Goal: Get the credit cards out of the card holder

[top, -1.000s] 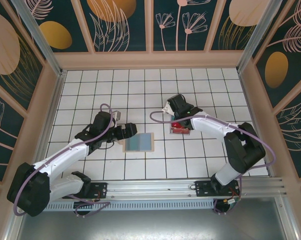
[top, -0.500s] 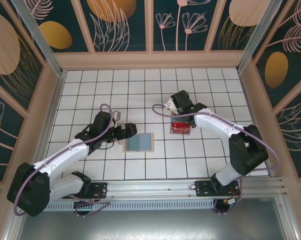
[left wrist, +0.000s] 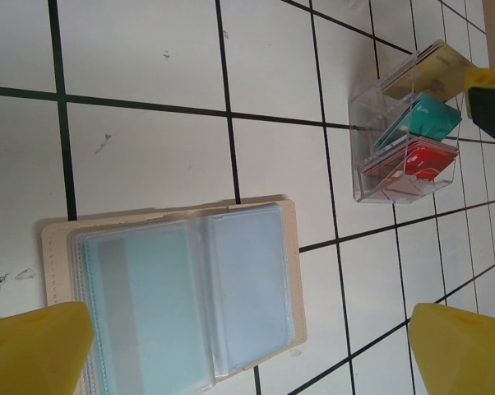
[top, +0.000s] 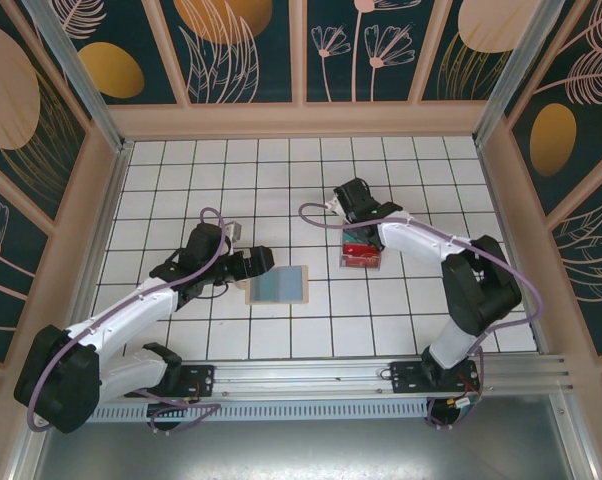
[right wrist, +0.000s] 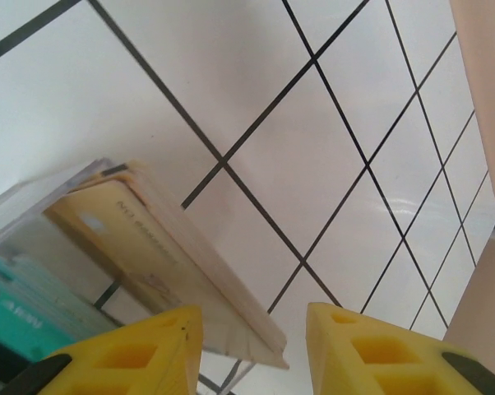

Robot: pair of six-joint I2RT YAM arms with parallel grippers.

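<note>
1. While the left claw (top: 261, 262) hangs just beside the card holder (left wrist: 173, 296), its two yellow fingers (left wrist: 34, 346) stand wide apart and hold nothing.
2. One card holder lies open and flat on the white tiled floor (left wrist: 149, 156), near the middle.
3. Light blue shows through its clear pockets. How many cards are inside, I cannot tell.
4. One clear box (left wrist: 386, 194) stands on the floor, apart from the card holder and to its right in the top view.
5. Three stacks of credit cards lean in that box: one yellow, one teal and one red.
6. The right claw (right wrist: 252, 325) hangs over the far end of the box, by the yellow cards.
7. Its two fingers are a little way apart, and nothing is pinched between them.
</note>
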